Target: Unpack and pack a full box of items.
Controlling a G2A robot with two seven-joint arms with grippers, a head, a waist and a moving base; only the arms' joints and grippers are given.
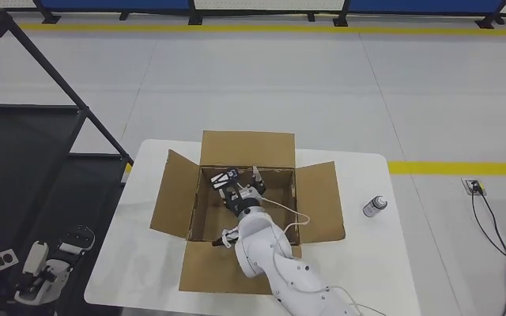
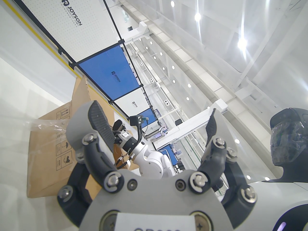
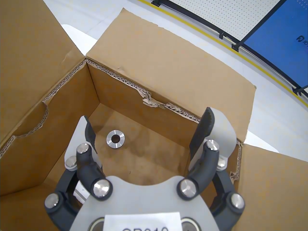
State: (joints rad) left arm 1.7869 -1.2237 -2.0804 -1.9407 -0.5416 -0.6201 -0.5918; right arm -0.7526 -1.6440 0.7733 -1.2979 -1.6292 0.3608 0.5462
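An open cardboard box stands on the white table with all its flaps folded out. My right gripper is held above the box, pointing about level toward its far side. In the right wrist view that gripper is open and holds nothing. A small round metal ring lies on the box floor, ahead of one fingertip and apart from it. My left gripper is open and empty, pointing up toward the ceiling beside the box. The right arm shows beyond it over the box.
A small grey can stands on the table to the right of the box. A black frame runs along the table's left side. Clear plastic film shows at the box's outer wall.
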